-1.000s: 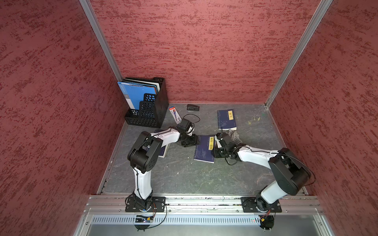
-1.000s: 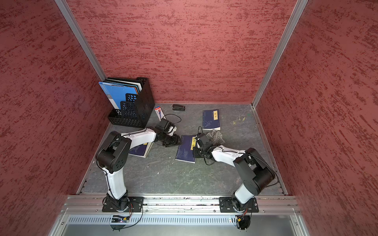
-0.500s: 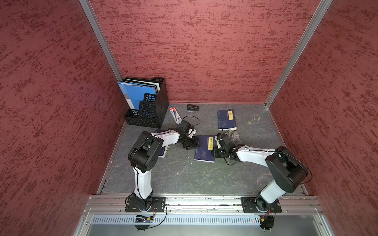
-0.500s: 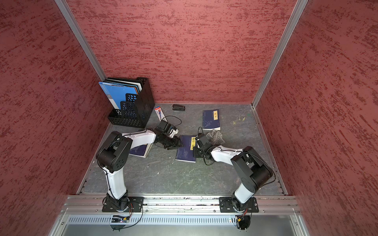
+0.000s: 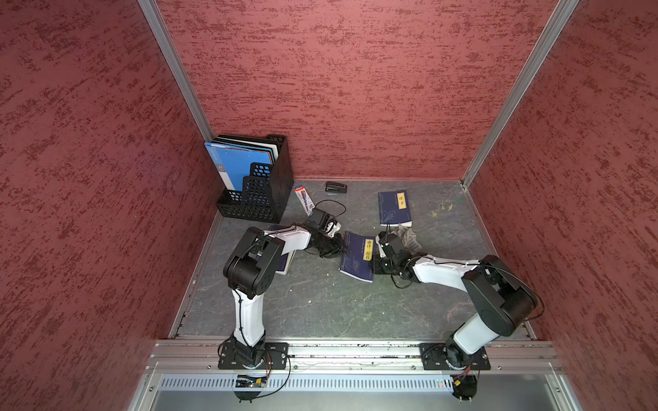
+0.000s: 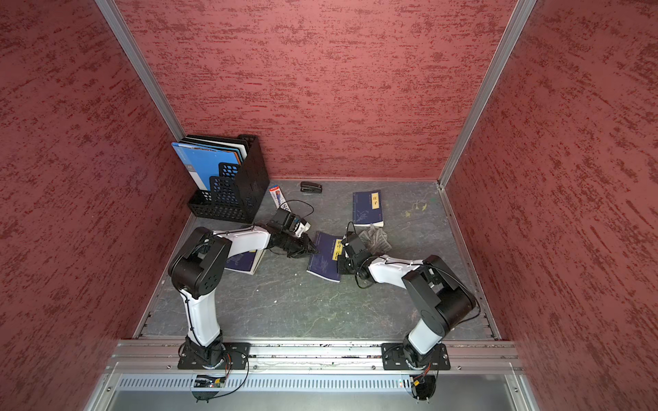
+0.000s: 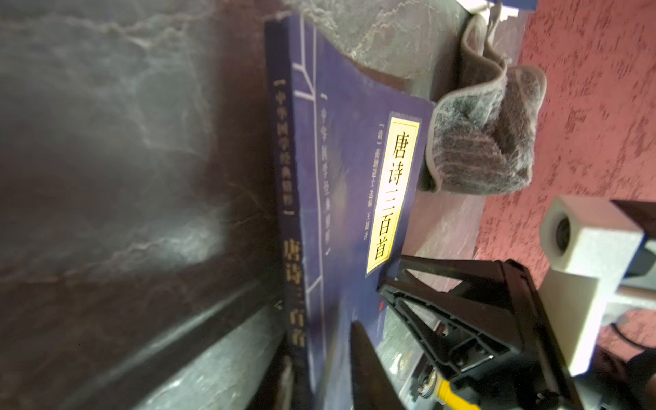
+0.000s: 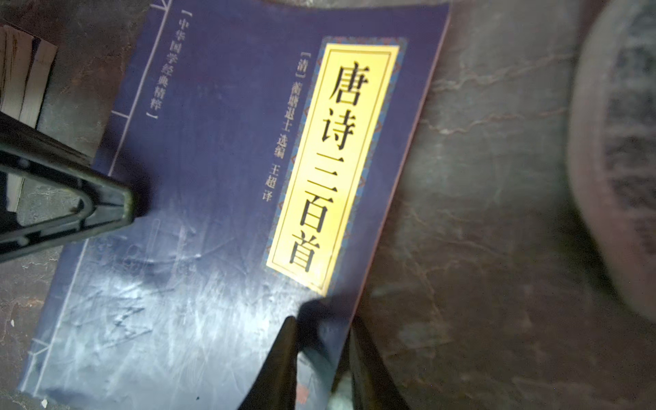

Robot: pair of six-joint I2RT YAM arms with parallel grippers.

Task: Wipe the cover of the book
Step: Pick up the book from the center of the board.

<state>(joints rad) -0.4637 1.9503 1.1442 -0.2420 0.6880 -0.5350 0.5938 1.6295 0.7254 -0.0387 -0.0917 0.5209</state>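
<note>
Navy book [image 8: 198,198], yellow label [image 8: 333,159], grey striped cloth [image 7: 482,142], mottled red walls [image 5: 356,89]

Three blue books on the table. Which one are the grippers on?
The middle book, yellow label 唐诗三百首: left gripper at its spine, right gripper at the opposite edge. The back book and the book under the left arm lie apart.

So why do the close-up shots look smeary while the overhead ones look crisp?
Left wrist view: table smeared, book spine soft. Right wrist view: pale glare streaks on the cover, cloth out of focus. Both top views: sharp, evenly lit.
</note>
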